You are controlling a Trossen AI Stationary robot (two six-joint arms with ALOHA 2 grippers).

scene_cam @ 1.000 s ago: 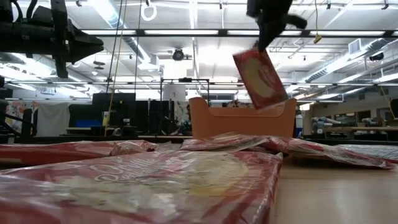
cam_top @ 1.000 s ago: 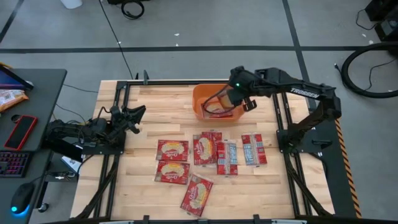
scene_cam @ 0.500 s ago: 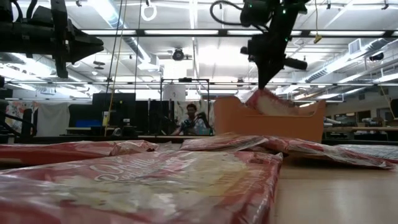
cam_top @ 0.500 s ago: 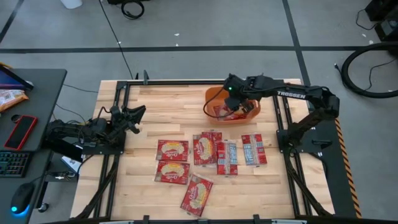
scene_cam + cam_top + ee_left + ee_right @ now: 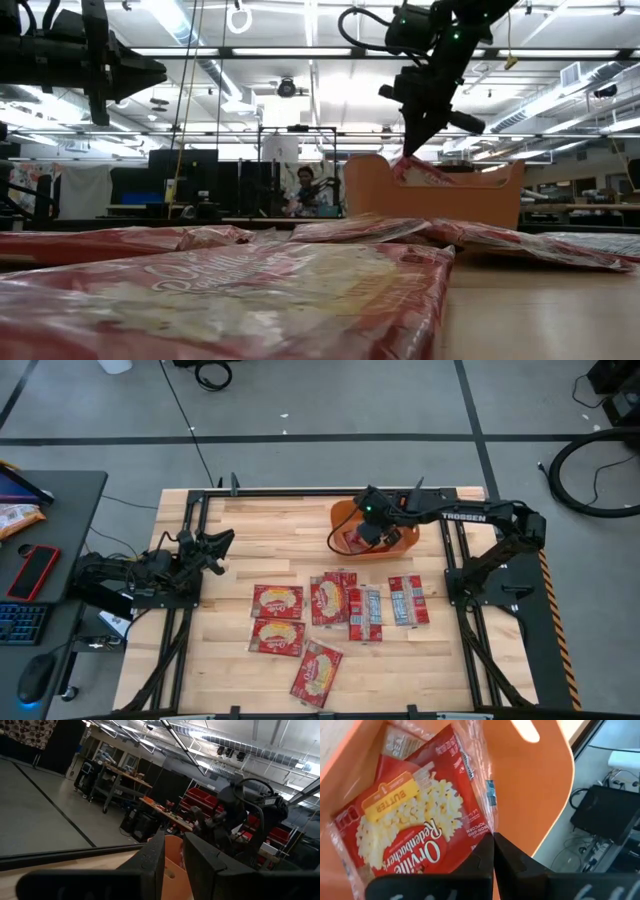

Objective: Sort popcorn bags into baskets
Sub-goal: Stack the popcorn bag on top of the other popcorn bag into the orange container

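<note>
The orange basket stands at the table's far right. My right gripper reaches down into it and is shut on a red popcorn bag, whose top shows above the basket's rim in the low view. Several more popcorn bags lie flat on the wood near the table's middle and front. My left gripper waits at the table's left, held above the wood, its fingers a little apart with nothing between them. My right gripper pinches the bag's edge between its two fingers, close to a corner beside the clear wrapper seam. The fingers slant down from above into the basket. The bag lies tilted inside the basket with its printed face up, and its far end is low against the basket's wall.
A desk with a keyboard, a mouse and a red slab stands left of the table. Black frame rails run along both sides. A person sits in the room beyond. Bare wood lies between my left arm and the bags.
My right gripper has come down into the basket with the bag, rolling as it went. The bag, which hung clear above the rim, now sits inside. The basket has slid toward the table's right edge.
</note>
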